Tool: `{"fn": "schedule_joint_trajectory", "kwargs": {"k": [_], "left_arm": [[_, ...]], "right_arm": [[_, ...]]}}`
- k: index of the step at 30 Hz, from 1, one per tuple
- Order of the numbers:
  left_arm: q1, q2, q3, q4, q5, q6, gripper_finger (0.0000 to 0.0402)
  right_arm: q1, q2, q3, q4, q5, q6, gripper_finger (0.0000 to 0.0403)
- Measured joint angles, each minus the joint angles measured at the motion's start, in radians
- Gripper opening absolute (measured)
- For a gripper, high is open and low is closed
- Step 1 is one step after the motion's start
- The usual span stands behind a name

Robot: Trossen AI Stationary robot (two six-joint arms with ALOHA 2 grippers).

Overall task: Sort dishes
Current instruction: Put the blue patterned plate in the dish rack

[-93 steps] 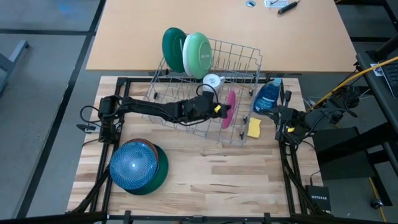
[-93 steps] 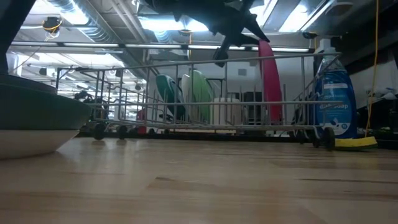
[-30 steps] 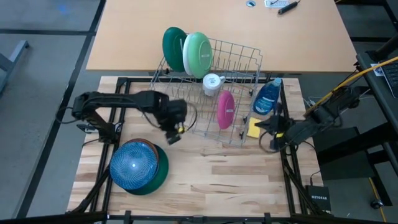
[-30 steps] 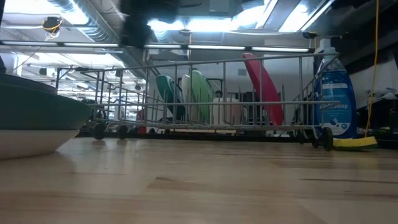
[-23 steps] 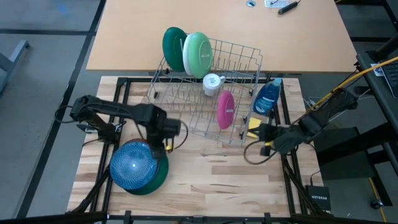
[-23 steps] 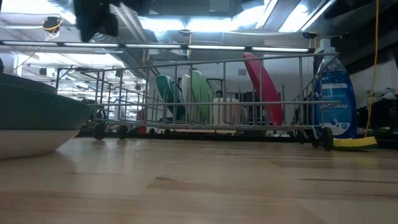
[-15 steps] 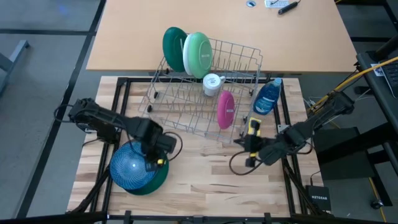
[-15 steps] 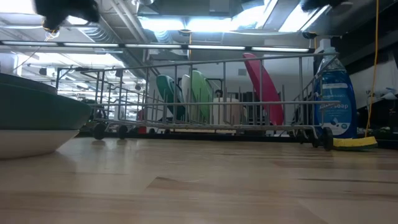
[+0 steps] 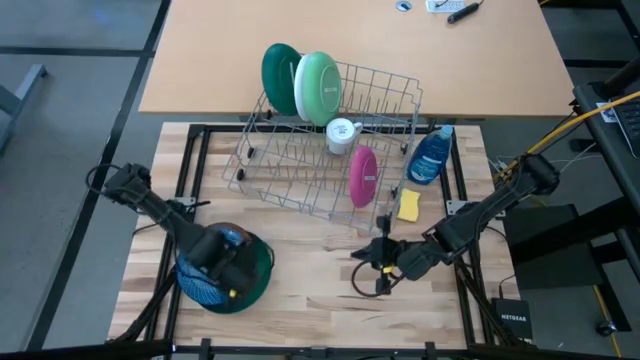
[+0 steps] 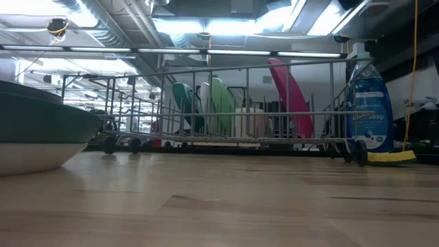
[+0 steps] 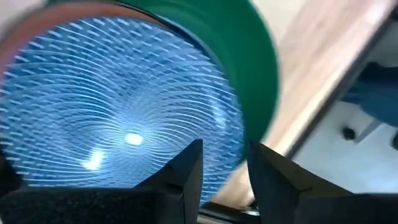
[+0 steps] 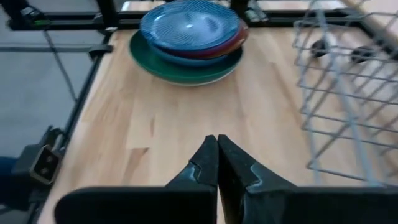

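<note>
- Over the front-left of the desk (image 9: 330, 300), the left tool (image 9: 222, 262) now hangs just above the blue plate (image 9: 205, 275), having swung there from the rack; its fingers (image 11: 186, 168) stand part-way apart with nothing between them.
- That blue plate tops a stack on a dark green plate (image 9: 258, 272), with a reddish rim (image 12: 239, 38) showing between them.
- Pink plate (image 9: 362, 175) stands released in the wire rack (image 9: 300, 180), leaning; it was in the left tool's grip three seconds ago.
- Judgement: one dish is racked and the stack is next to be picked from.
- Right tool (image 9: 382, 253), fully closed and empty, has advanced from beside the sponge to the open desk in front of the rack, pointing toward the stack.
- Dark green dish (image 9: 277, 78) and light green dish (image 9: 319, 86) stand upright at the rack's far end; a white cup (image 9: 342, 131) sits mid-rack.
- Blue soap bottle (image 9: 430, 158) and yellow sponge (image 9: 408, 205) lie just beside the rack's right end, clear of both arms.
- Possible obstruction: none; only the left arm is near the stack.
</note>
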Motion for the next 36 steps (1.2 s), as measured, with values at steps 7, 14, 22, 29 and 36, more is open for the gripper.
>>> {"fn": "schedule_joint_trajectory", "kwargs": {"k": [7,14,22,29,36], "left_arm": [[-0.145,0.017,0.000,0.126,-0.012,-0.115,0.0114],[-0.271,0.098,0.000,0.138,-0.013,-0.158,0.0114],[-0.350,0.203,0.000,0.120,-0.013,-0.158,0.0114],[-0.362,0.227,0.000,0.022,-0.012,-0.180,0.0114],[-0.362,0.227,0.000,0.022,-0.007,-0.166,0.0114]], "right_arm": [[0.000,0.034,0.000,0.011,-0.058,0.065,0.0001],[0.000,0.064,0.000,0.031,-0.075,0.082,0.0001],[0.000,0.077,0.000,0.044,-0.076,0.082,0.0001],[0.000,0.077,0.000,0.044,-0.075,0.082,0.0001],[0.000,0.077,0.000,0.044,-0.074,0.082,0.0001]]}}
